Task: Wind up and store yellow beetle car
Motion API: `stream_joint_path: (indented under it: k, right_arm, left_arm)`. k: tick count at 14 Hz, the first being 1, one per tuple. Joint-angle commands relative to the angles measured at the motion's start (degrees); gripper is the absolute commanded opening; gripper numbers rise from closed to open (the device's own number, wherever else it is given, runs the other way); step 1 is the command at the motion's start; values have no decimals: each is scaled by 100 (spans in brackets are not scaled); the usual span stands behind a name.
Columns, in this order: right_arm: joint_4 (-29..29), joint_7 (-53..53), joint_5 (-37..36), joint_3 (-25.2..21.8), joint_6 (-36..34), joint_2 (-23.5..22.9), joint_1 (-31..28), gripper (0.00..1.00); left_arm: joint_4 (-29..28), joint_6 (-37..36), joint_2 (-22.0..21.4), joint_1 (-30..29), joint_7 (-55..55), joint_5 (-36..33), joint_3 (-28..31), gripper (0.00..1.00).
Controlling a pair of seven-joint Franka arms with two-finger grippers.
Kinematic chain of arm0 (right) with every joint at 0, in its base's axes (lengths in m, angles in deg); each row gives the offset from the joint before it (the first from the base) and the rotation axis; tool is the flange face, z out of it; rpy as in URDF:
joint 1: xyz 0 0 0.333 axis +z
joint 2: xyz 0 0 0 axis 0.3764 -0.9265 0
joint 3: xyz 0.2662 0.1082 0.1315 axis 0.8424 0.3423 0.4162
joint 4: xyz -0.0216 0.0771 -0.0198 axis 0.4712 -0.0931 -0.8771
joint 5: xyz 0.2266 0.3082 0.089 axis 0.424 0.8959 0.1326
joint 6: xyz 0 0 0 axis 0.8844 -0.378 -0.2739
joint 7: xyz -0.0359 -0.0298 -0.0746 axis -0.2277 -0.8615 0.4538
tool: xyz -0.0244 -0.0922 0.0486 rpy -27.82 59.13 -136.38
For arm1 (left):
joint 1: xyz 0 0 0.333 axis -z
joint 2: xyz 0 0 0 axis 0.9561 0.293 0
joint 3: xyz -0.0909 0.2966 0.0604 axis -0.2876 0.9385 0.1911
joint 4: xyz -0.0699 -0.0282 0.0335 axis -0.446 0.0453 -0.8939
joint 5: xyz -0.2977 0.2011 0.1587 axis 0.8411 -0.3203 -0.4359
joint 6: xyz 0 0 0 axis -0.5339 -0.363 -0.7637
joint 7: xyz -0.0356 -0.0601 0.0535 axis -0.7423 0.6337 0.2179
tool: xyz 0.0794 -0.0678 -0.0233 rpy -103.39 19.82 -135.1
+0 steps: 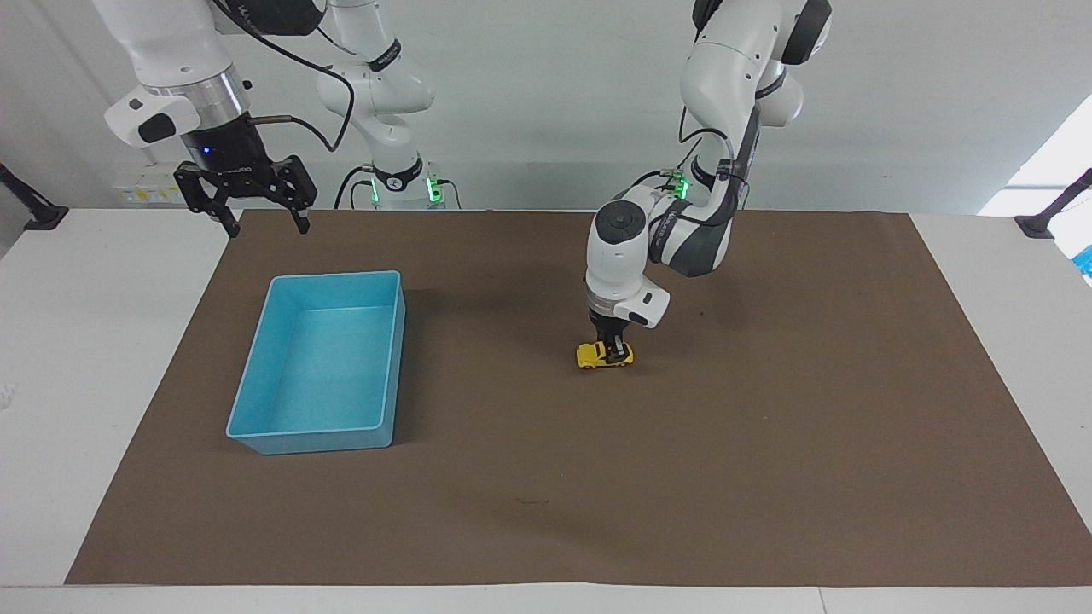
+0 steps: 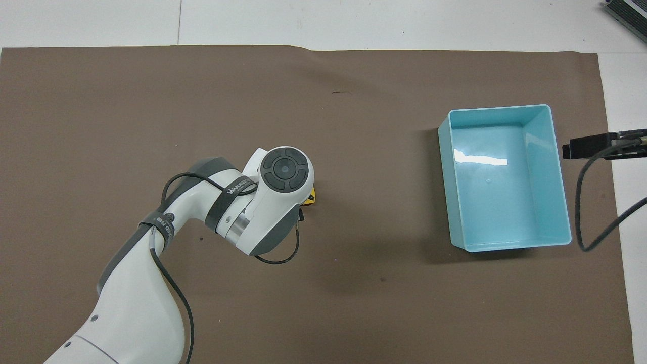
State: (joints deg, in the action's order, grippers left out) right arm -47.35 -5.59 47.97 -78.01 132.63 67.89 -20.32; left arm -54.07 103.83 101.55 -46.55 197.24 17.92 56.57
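The left claw points straight down at the middle of the brown mat, its fingers closed on the roof and sides of the yellow beetle car, which sits with its wheels on the mat. In the overhead view the arm's wrist hides nearly all of the car, leaving only a yellow sliver. The blue bin stands on the mat well apart from the car, toward the right arm's end of the worktop. The right claw waits high over the mat's edge, fingers spread wide and holding nothing
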Motion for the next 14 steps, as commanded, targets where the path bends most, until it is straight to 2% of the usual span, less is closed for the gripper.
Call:
stream_joint_path:
  k: [1,9,10,11,12,14]
  right_arm:
    - [-21,-130,-28,31,-102,60,-56,100]
    - [-21,-130,-28,31,-102,60,-56,100]
    - [-21,-130,-28,31,-102,60,-56,100]
    - [-21,-130,-28,31,-102,60,-56,100]
    - [-21,-130,-28,31,-102,60,-56,100]
    - [-12,-130,-28,31,-102,60,-56,100]
  left_arm:
    - [-374,315,196,-320,-418,-135,68,28]
    - [-374,263,195,-540,-656,-144,68,32]
    - [-339,228,187,-540,-717,-144,68,41]
    - [-304,167,117,-575,-822,-135,77,83]
    - [-251,9,-49,-645,-893,-135,68,100]
    - [-24,-552,-296,-654,-963,-127,51,100]
